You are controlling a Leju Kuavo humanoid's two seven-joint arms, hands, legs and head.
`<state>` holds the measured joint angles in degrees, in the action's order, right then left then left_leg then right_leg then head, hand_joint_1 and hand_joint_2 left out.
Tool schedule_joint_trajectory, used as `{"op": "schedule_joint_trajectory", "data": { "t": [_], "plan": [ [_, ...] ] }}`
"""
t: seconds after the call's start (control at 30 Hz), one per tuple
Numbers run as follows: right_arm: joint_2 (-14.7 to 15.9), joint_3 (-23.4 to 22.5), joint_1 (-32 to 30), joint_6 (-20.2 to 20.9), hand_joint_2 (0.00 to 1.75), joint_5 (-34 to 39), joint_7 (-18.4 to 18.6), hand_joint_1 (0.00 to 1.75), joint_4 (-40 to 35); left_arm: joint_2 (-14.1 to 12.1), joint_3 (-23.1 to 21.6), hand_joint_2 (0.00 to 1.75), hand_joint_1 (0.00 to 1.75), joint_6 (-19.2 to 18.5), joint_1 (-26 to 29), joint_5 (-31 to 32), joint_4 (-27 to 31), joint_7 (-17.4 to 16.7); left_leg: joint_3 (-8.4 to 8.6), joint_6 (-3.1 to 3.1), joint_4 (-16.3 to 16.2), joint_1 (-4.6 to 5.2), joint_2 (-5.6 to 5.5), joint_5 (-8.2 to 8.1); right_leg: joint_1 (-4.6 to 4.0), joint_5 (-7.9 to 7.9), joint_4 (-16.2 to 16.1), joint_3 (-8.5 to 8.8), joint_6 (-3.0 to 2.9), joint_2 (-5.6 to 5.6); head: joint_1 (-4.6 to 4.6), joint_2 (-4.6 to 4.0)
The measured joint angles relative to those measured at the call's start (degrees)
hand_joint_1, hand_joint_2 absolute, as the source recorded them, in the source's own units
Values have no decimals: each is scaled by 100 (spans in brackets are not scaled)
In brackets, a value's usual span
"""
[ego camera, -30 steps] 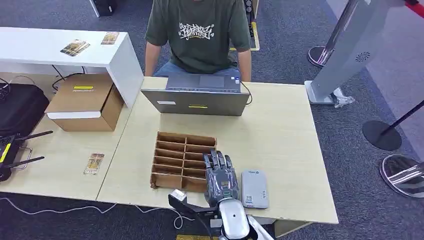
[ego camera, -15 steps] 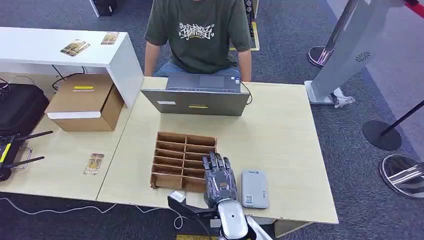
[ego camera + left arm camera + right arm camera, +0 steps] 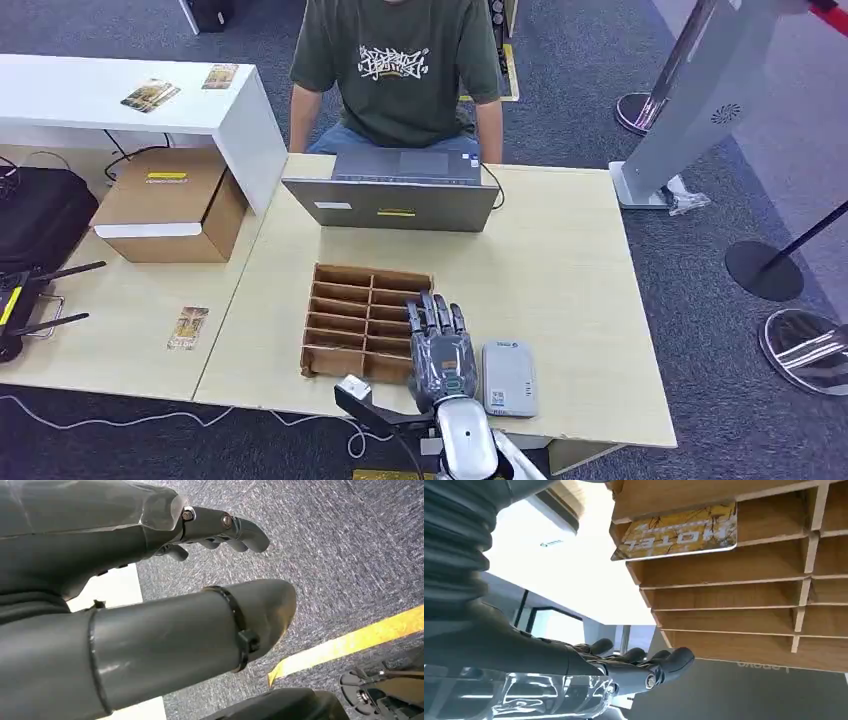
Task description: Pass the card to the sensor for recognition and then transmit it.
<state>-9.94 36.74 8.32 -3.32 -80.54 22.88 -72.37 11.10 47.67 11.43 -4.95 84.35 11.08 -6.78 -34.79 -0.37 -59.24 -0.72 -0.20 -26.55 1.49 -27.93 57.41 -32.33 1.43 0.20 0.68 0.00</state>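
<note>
Just right robot hand (image 3: 441,352) open, empty, w/ fingers extended.

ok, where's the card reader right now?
Head view: the reader lies flat near the table's front edge, just right of the right hand and the wooden organizer.

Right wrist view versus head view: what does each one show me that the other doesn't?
Right wrist alone: a yellow card printed HOTEL standing in a slot of the wooden divided tray.
Head alone: a seated person, a brown cardboard box, and another card on the side table.
Both: the right hand, fingers extended and holding nothing, the tray, the grey flat card sensor beside the tray, and the grey laptop.
</note>
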Motion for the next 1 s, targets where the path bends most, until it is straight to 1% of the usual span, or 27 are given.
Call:
{"op": "schedule_joint_trajectory", "data": {
  "t": [0.6, 0.63, 0.67, 0.7, 0.73, 0.77, 0.8, 0.83, 0.9, 1.0],
  "plan": [
    [0, 0, 2, 24, 175, 83, -26, 2, 22, -2, 0, 0, 0, -17, -42, 37, 0, -48, 0, 0, 0, 0, 0, 0, 0, 0, 0, 0, 0, 0, -2, 0],
    [0, 0, 2, 24, 175, 83, -26, 7, 22, -2, 0, 0, 0, -24, -44, 39, 0, -50, 0, 0, 0, 0, 0, 0, 0, 0, 0, 0, 0, 0, -2, 0],
    [0, 0, 2, 24, 175, 83, -26, 17, 22, 0, 0, 0, 0, -24, -45, 39, 0, -57, 0, 0, 0, 0, 0, 0, 0, 0, 0, 0, 0, 0, -2, 0],
    [0, 0, 2, 24, 175, 83, -26, 49, 22, 0, 0, 0, 0, -24, -47, 42, 0, -65, 0, 0, 0, 0, 0, 0, 0, 0, 0, 0, 0, 0, -2, 0],
    [0, 0, 1, 24, 175, 83, -26, 54, 22, -2, 0, 0, 0, -26, -47, 46, 0, -72, 0, 0, 0, 0, 0, 0, 0, 0, 0, 0, 0, 0, -2, 0],
    [0, 0, 1, 24, 175, 83, -26, 54, 22, -2, 0, 0, 0, -26, -48, 48, 0, -79, 0, 0, 0, 0, 0, 0, 0, 0, 0, 0, 0, 0, -2, 0],
    [0, -2, 1, 24, 175, 83, -26, 61, 22, -2, 0, 0, 0, -26, -48, 55, 0, -79, 0, 0, 0, 0, 0, 0, 0, 0, 0, 0, 0, 0, -2, 0],
    [0, -2, 1, 24, 175, 83, -26, 80, 22, 0, 0, 0, 0, -26, -49, 55, 0, -79, 0, 0, 0, 0, 0, 0, 0, 0, 0, 0, 0, 0, -2, 0],
    [0, -2, 0, 24, 175, 83, -26, 110, 22, -2, 0, 0, 0, -28, -50, 57, 0, -79, 0, 0, 0, 0, 0, 0, 0, 0, 0, 0, 0, 0, -2, 0],
    [0, -7, 0, 24, 175, 83, -26, 113, 22, -2, 0, 0, 0, -37, -54, 76, 0, -79, 0, 0, 0, 0, 0, 0, 0, 0, 0, 0, 0, 0, -2, 0]
  ]
}}
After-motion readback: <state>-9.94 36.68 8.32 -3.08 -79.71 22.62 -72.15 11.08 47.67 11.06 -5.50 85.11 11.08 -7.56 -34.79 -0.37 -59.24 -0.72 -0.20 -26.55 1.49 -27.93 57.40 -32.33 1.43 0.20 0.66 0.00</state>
